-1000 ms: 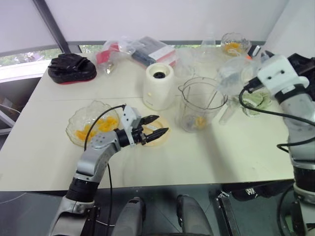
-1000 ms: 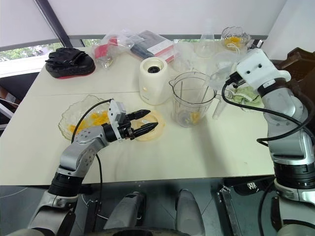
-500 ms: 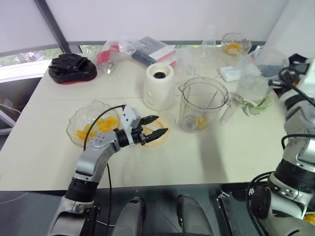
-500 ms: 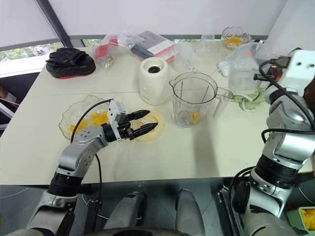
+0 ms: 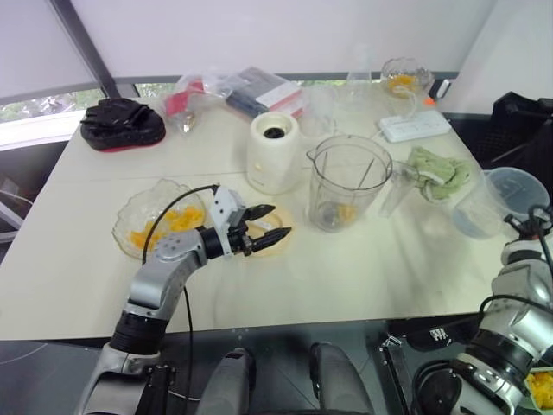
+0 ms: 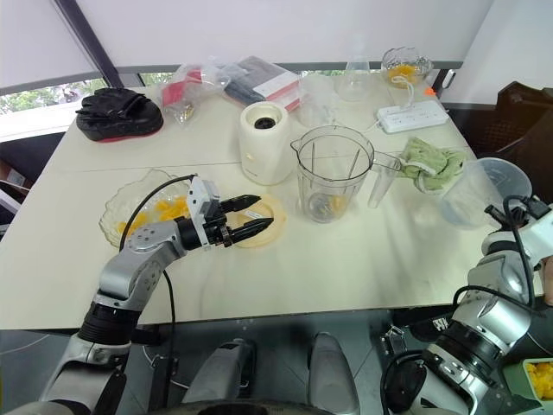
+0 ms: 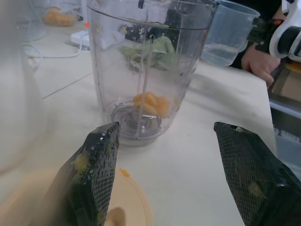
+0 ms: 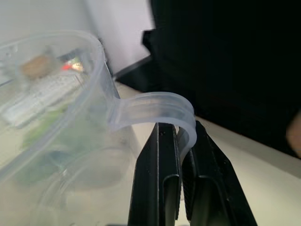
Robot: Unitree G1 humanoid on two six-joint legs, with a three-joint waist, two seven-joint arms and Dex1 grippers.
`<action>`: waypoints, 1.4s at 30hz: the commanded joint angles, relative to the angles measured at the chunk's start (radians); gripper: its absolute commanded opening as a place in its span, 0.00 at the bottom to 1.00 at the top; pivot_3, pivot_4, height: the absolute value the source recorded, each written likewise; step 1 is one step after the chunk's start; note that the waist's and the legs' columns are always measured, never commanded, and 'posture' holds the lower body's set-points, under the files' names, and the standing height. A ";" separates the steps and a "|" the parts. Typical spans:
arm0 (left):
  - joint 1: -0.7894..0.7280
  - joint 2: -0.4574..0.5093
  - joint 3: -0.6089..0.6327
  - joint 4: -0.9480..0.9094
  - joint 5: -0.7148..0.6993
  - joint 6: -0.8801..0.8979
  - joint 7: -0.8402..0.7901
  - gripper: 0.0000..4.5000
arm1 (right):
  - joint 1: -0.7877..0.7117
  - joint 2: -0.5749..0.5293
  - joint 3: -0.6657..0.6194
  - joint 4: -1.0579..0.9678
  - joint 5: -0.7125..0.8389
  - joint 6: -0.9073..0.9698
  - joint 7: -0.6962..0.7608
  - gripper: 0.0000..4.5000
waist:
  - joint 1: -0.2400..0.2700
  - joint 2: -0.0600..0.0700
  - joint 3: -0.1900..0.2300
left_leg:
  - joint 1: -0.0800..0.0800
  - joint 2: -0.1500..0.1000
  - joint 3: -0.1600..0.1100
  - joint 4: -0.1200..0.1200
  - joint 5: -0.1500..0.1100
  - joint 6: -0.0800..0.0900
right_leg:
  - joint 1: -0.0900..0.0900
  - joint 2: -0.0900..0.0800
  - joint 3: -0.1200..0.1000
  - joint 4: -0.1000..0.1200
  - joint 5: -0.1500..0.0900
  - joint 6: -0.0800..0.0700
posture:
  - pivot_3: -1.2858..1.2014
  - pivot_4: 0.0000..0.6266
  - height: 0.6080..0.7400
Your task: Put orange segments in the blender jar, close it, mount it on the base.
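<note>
Right now the blender jar (image 5: 348, 182) stands mid-table beside the base (image 5: 274, 152) w/ orange segments (image 7: 151, 103) at its blades; probably light, stiff, slick plastic, best gripped by its handle; left gripper (image 5: 268, 232) spread, empty; right gripper (image 8: 181, 181) pinching a measuring cup (image 6: 478, 191) handle.

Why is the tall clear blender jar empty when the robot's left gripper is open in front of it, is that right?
Not quite: the tall clear blender jar is not empty. The left wrist view shows a few yellow-orange orange segments lying at its bottom by the blades. The rest holds: the left gripper is open in front of it.
</note>
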 commanded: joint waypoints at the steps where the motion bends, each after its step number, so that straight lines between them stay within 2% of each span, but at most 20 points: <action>1: 0.000 0.012 -0.006 -0.032 0.013 -0.027 -0.009 0.74 | -0.001 0.003 0.011 0.046 0.036 -0.140 -0.008 0.01 | -0.007 0.000 0.000 | 0.000 0.000 0.000 0.000 0.000 0.000 | 0.000 0.000 0.000 0.000 0.000 0.000 | 0.52 0.24 1.00; 8: 0.013 0.033 -0.010 -0.037 0.030 -0.039 -0.023 0.74 | 0.014 -0.015 0.067 0.212 0.008 -0.289 -0.055 0.01 | -0.010 0.000 0.000 | 0.001 0.000 0.000 0.000 0.000 0.000 | 0.000 0.000 0.001 0.001 0.000 0.000 | 0.52 0.24 1.00; 17: 0.008 0.051 -0.002 -0.024 0.052 -0.068 -0.023 0.74 | 0.031 -0.059 0.128 0.309 -0.010 -0.281 -0.155 0.01 | -0.006 0.000 0.000 | 0.001 0.000 0.000 0.000 0.000 0.000 | 0.002 0.000 0.001 0.000 0.000 0.000 | 0.52 0.24 1.00; 20: 0.007 0.051 -0.002 -0.020 0.057 -0.072 -0.024 0.74 | 0.040 -0.073 0.146 0.303 -0.001 -0.277 -0.149 0.23 | -0.007 0.000 0.000 | 0.001 0.000 0.000 0.000 0.000 0.000 | 0.002 0.000 0.001 -0.001 0.000 0.000 | 0.52 0.24 1.00; 25: 0.006 0.054 -0.004 -0.011 0.062 -0.083 -0.035 0.74 | 0.072 -0.070 0.173 0.255 0.003 -0.245 -0.153 0.80 | -0.012 0.000 0.000 | 0.001 0.000 0.000 0.000 0.000 0.000 | 0.002 0.000 0.001 -0.001 0.000 0.000 | 0.52 0.24 1.00; 36: -0.002 0.057 0.019 0.018 0.045 -0.083 -0.045 0.74 | 0.312 0.027 0.262 -0.085 0.024 -0.120 -0.148 0.80 | -0.008 0.000 0.000 | 0.002 0.000 0.000 0.000 0.000 0.000 | 0.002 0.000 0.001 0.000 0.000 0.000 | 0.52 0.24 1.00; 40: -0.047 0.083 0.029 0.077 0.046 -0.079 -0.077 0.74 | 0.438 0.068 0.311 -0.265 0.033 -0.061 -0.131 0.80 | -0.006 0.000 0.000 | 0.002 0.000 -0.001 0.000 0.000 0.000 | 0.002 0.000 0.001 0.000 -0.002 -0.003 | 0.52 0.24 1.00; 42: -0.108 0.114 0.025 0.147 0.045 -0.050 -0.126 0.74 | 0.537 0.053 0.376 -0.392 0.009 -0.048 -0.069 0.80 | -0.005 0.000 0.000 | 0.002 0.000 -0.001 0.000 0.000 0.000 | 0.002 0.001 0.001 0.000 -0.002 -0.004 | 0.52 0.24 1.00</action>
